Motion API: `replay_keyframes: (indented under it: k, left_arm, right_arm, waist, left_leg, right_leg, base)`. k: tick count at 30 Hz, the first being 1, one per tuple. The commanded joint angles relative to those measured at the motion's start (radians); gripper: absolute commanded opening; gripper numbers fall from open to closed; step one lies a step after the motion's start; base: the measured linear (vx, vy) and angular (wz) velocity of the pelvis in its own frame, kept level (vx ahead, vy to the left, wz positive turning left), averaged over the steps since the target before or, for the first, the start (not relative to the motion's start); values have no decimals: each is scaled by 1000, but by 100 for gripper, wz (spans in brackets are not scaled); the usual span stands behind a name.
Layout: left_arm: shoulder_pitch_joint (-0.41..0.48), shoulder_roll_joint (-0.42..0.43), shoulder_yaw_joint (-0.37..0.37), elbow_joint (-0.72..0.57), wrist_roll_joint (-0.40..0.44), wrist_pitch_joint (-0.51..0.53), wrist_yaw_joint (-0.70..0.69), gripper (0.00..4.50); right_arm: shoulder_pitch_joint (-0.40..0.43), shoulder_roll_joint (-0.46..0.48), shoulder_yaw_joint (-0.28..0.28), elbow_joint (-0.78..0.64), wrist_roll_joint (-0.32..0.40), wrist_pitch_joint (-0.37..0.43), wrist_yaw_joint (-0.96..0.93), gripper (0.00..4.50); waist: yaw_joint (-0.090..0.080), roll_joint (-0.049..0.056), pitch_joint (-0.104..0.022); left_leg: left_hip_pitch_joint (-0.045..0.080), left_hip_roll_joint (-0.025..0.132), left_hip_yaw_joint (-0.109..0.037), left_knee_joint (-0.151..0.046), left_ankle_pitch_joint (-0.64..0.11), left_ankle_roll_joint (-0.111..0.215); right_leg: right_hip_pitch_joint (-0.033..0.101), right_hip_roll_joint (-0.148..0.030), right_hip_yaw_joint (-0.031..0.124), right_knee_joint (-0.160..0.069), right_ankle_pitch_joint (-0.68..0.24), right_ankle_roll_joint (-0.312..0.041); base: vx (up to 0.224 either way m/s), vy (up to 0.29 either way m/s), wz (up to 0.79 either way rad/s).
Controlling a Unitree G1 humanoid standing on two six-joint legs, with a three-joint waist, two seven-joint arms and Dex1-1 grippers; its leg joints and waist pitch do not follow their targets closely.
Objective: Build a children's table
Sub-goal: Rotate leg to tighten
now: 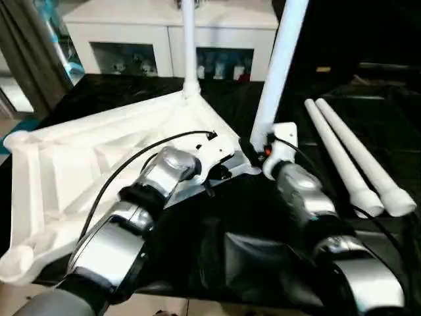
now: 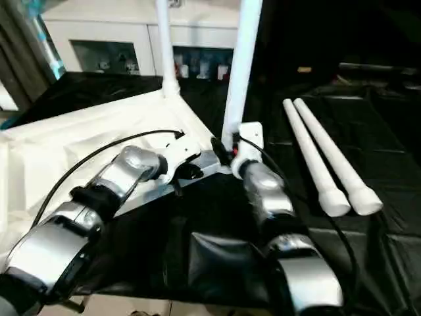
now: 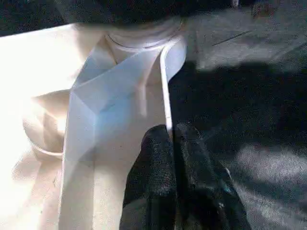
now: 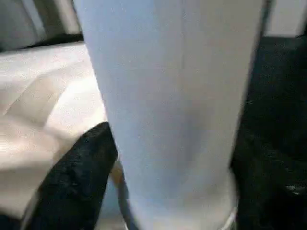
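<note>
The children's table top [image 1: 79,164] lies upside down on black cloth, ribbed underside up. One white leg [image 1: 189,46] stands upright in the far corner socket. A second leg [image 1: 279,66] stands in the corner socket nearest my right arm. My left gripper [image 3: 171,132] is shut on the thin rim [image 3: 165,86] of the table top, close to that corner. My right gripper [image 1: 258,148] sits at the base of the second leg [image 4: 172,105], where the leg meets its socket. Two loose legs [image 1: 339,158] [image 1: 371,164] lie side by side on the cloth to the right.
A white cabinet [image 1: 131,33] with glass doors stands behind the work. Black cloth [image 1: 217,224] covers the surface between my forearms. Two bare corner sockets [image 1: 20,260] [image 1: 16,139] sit on the table top's left side. A black cable runs along my left forearm.
</note>
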Motion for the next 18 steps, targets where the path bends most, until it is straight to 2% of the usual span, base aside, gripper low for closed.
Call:
replay_keyframes:
  k: [1, 2, 3, 4, 5, 7, 8, 9, 10, 11, 12, 13, 14, 15, 16, 18]
  left_arm:
    - [-16, 0, -9, -85, -23, -81, -56, 0]
    - [-12, 4, -11, -92, -26, -88, -69, 0]
    - [13, 30, -24, -132, -34, -114, -134, 0]
    - [21, 39, -29, -144, -35, -123, -152, 0]
    - [34, 55, -34, -164, -42, -140, -188, 0]
    - [53, 75, -30, -183, -55, -172, -236, 0]
    - [57, 78, -28, -185, -58, -178, -244, 0]
    - [64, 85, -24, -188, -66, -187, -263, 0]
    - [69, 91, -24, -189, -69, -197, -275, 0]
    - [74, 95, -23, -191, -74, -203, -288, 0]
    - [80, 102, -24, -193, -76, -206, -299, 0]
    - [83, 105, -25, -195, -76, -207, -304, 0]
    - [86, 109, -25, -193, -76, -217, -308, 0]
    - [87, 111, -25, -192, -75, -224, -309, 0]
    - [92, 115, -23, -195, -77, -228, -314, 0]
    - [101, 121, -20, -202, -84, -230, -327, 0]
  right_arm:
    - [10, -3, 42, -45, -3, 20, 67, 379]
    - [15, -10, 47, -55, -3, 23, 80, 390]
    - [54, -55, 76, -132, 0, 46, 165, 390]
    - [68, -72, 86, -160, 2, 55, 196, 390]
    - [97, -106, 102, -220, 11, 74, 260, 390]
    - [145, -165, 116, -318, 24, 109, 360, 390]
    - [154, -177, 119, -337, 27, 115, 379, 390]
    - [175, -207, 127, -378, 33, 127, 426, 390]
    - [188, -225, 132, -401, 35, 130, 450, 390]
    - [201, -243, 138, -425, 40, 136, 476, 390]
    - [217, -264, 145, -453, 48, 146, 506, 390]
    - [224, -273, 148, -467, 53, 152, 519, 390]
    - [232, -286, 154, -481, 53, 151, 533, 390]
    - [238, -294, 158, -491, 52, 150, 540, 390]
    - [247, -306, 160, -509, 55, 155, 552, 390]
    - [267, -326, 164, -549, 60, 173, 576, 390]
  waist:
    - [9, -9, -80]
    - [12, -8, -85]
    - [22, -4, -92]
    - [31, -7, -92]
    - [42, -6, -92]
    - [61, -9, -95]
    - [68, -9, -97]
    - [71, -8, -92]
    - [76, -7, -87]
    - [78, -7, -80]
    - [79, -7, -77]
    - [80, -7, -71]
    - [77, -8, -68]
    - [77, -8, -68]
    - [74, -9, -68]
    - [73, -10, -68]
  left_leg:
    - [23, 60, -24, -71, -217, 113]
    - [22, 59, -23, -65, -164, 132]
    - [23, 58, -23, -55, -54, 175]
    - [15, 57, -20, -43, 22, 225]
    - [16, 58, -17, -35, 53, 255]
    - [13, 60, -19, -26, 68, 275]
    - [10, 60, -19, -23, 76, 282]
    - [9, 60, -18, -24, 60, 281]
    - [9, 63, -18, -28, 0, 263]
    - [11, 66, -18, -35, -72, 229]
    - [14, 68, -18, -39, -109, 208]
    - [19, 71, -18, -48, -177, 166]
    - [19, 70, -19, -54, -227, 128]
    - [19, 70, -19, -54, -227, 128]
    - [22, 68, -21, -58, -263, 93]
    - [19, 66, -21, -60, -272, 78]
  right_leg:
    - [51, -66, 38, -36, -58, -281]
    - [52, -66, 38, -26, 3, -289]
    - [53, -61, 34, -9, 133, -307]
    - [52, -58, 32, 3, 226, -312]
    - [46, -59, 32, 8, 257, -314]
    - [47, -62, 34, 18, 289, -300]
    - [44, -60, 32, 21, 282, -292]
    - [40, -58, 32, 17, 250, -289]
    - [36, -61, 31, 8, 152, -280]
    - [35, -62, 32, -6, 28, -267]
    - [33, -61, 33, -12, -33, -260]
    - [31, -59, 34, -24, -137, -244]
    - [31, -61, 36, -30, -209, -229]
    - [31, -61, 36, -30, -209, -229]
    - [29, -62, 40, -37, -261, -205]
    - [29, -61, 41, -38, -270, -196]
  base:
    - [72, -9, 3]
    - [72, -9, 3]
    - [67, -11, 1]
    - [59, -12, 1]
    - [59, -12, 1]
    - [0, 0, 0]
    - [0, 0, 0]
    - [0, 0, 0]
    - [0, 0, 0]
    - [0, 0, 0]
    - [0, 0, 0]
    - [-56, 8, 3]
    - [-56, 8, 3]
    - [-57, 10, 2]
    - [-56, 8, 2]
    - [-28, 4, 1]
